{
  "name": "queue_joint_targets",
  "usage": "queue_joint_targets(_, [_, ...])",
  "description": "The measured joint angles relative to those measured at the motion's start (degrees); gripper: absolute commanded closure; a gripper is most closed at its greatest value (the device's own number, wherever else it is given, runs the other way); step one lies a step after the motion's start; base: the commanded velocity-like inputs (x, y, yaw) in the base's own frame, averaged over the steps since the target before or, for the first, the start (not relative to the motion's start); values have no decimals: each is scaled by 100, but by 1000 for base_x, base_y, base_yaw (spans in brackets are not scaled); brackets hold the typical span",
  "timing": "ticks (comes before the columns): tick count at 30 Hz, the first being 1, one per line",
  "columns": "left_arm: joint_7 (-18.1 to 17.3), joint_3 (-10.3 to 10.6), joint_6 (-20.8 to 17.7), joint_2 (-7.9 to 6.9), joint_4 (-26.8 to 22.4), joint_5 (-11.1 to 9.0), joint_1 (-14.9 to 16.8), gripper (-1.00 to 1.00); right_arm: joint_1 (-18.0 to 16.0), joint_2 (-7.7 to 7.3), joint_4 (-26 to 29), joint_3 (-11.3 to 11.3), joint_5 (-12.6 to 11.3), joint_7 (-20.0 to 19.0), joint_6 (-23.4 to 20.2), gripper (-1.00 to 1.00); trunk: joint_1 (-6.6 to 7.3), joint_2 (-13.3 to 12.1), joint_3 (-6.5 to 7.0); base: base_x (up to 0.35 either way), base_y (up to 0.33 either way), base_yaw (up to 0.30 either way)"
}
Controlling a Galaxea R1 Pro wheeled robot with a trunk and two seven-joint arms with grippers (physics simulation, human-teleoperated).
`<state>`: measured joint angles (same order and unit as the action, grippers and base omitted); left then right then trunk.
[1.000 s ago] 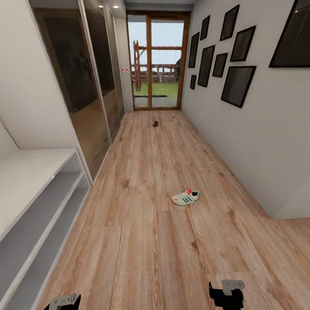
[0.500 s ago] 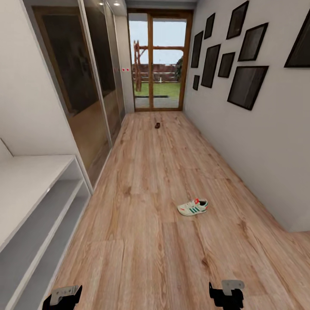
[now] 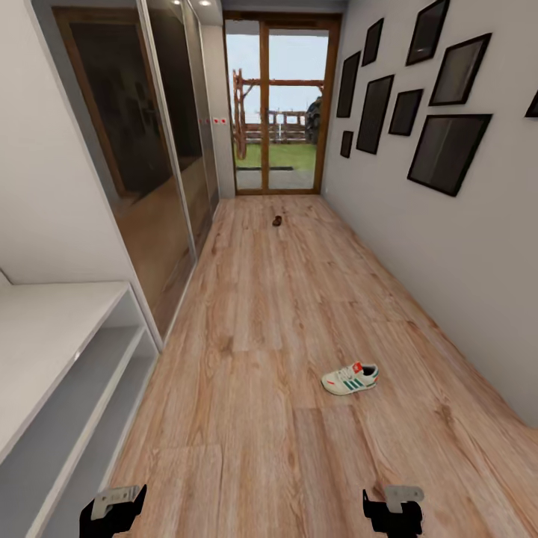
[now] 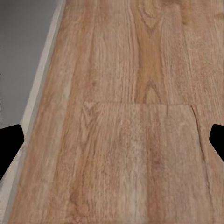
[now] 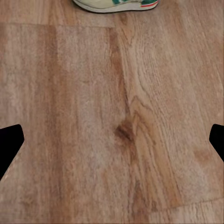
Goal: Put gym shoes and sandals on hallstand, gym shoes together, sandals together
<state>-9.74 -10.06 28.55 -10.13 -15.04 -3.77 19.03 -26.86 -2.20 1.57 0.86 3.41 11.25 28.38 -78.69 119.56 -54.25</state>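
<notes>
- Camera has advanced along the corridor; the gym shoe (image 3: pixel 350 379) now lies nearer, on the corridor floor (image 3: pixel 254 314) — pickup approach underway.
- Left gripper (image 3: pixel 112 509) and right gripper (image 3: pixel 392 509): released, empty.
- Hallstand (image 3: pixel 52 351) at left.

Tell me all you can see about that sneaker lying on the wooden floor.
The gym shoe is a white low-top with green side stripes and a red-orange patch at the tongue. It sits upright on its sole on the wood-plank corridor floor, alone, touching nothing else, toe pointing toward the hallstand side. It lies ahead of the right gripper, whose wrist camera catches its sole edge.
</notes>
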Motion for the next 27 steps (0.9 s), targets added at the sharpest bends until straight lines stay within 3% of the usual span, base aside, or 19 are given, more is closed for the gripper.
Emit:
queue_joint_targets(21, [7,-7,20,18,-39,3,0,-100,0,6,-2,1,0,-1,2,-100,-3,0,0,48,25,0])
queue_joint_targets(27, [8,-7,15,19,-40,3,0,-100,0,8,-2,1,0,0,2,-100,0,0,0,195,0,0])
